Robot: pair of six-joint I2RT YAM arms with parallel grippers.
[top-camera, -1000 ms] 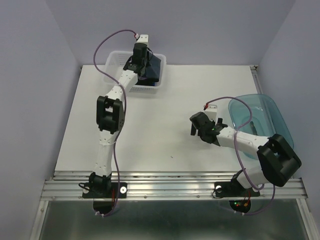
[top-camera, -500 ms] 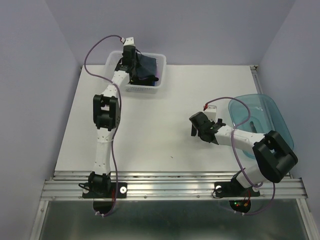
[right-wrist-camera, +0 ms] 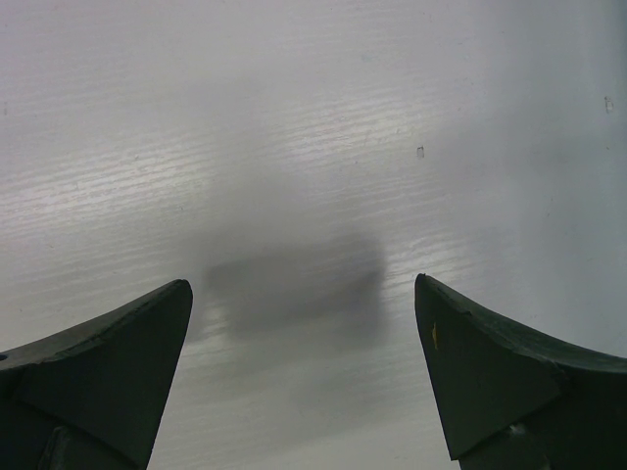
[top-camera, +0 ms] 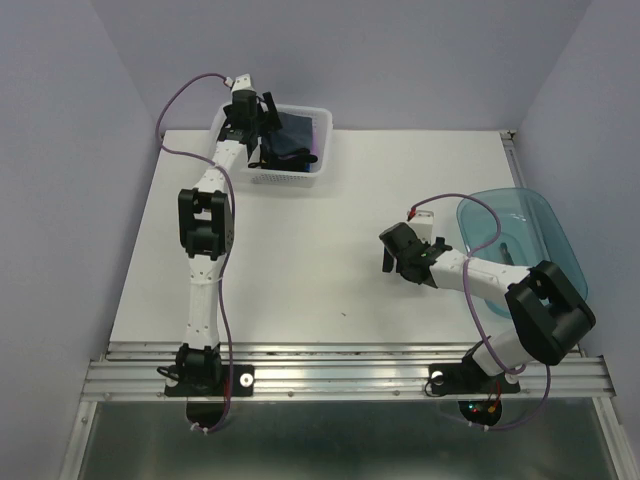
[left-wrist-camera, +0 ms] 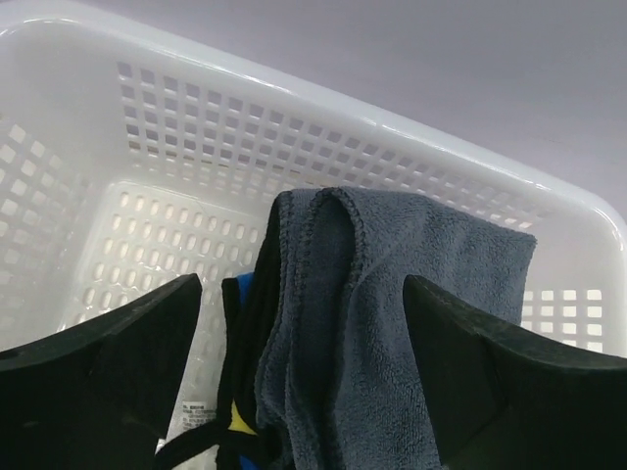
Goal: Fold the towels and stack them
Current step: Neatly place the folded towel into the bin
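The folded navy-grey towel [left-wrist-camera: 372, 323] lies in the white mesh basket [left-wrist-camera: 294, 127], on top of black, blue and yellow layers visible at its left edge. No towel shows on the table [top-camera: 330, 250], so the task appears near completion; purple is hard to confirm. The towel's long axis runs between the fingers, with its folded, rounded end pointing toward the basket's far wall. The left gripper [left-wrist-camera: 304, 333] is spread wide and grips nothing. The right gripper [right-wrist-camera: 304, 323] is spread above the bare table.
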